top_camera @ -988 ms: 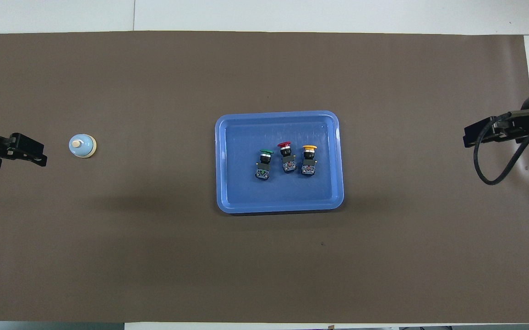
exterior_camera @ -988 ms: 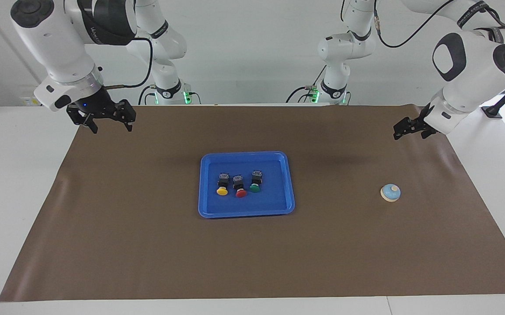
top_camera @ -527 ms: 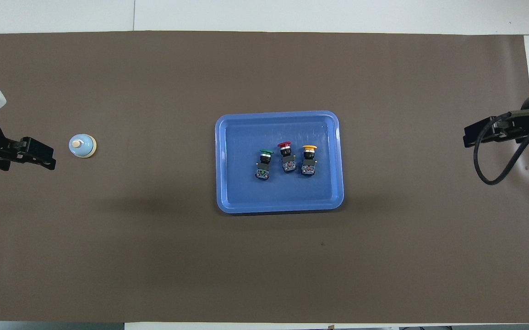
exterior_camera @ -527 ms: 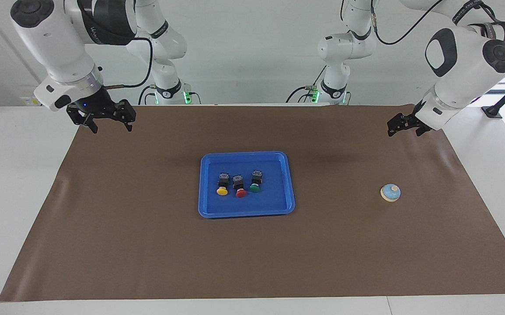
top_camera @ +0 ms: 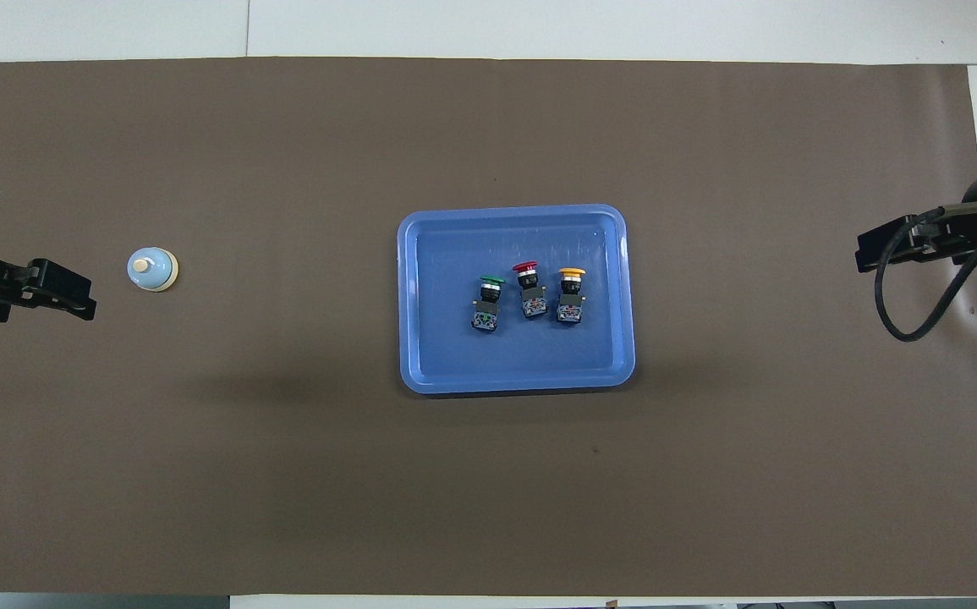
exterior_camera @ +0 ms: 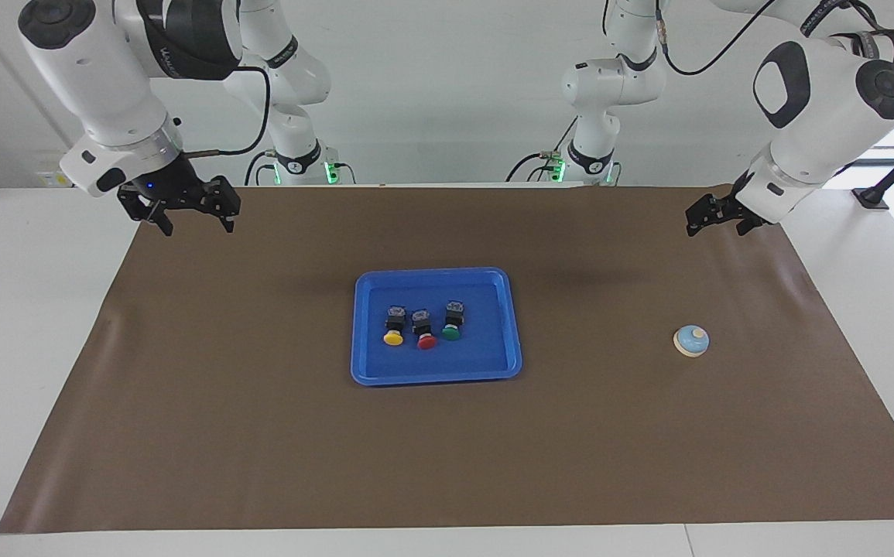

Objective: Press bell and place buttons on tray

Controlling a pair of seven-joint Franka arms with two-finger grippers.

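One camera sits high across the desk (exterior_camera: pixel 44 309) and faces me, my bases along its top edge. The other hangs high above my end, looking forward and steeply down. Both stand well back and share the whole brown mat (exterior_camera: pixel 261 433) (top_camera: pixel 285 474), turned half round between them.

A: Both arms have glossy white rounded shells with black joint caps and black bands bearing white lettering.

B: Black cables loop along them. The left hand (exterior_camera: pixel 714 215) and right hand (exterior_camera: pixel 193 210) are black; green lights glow at the bases.
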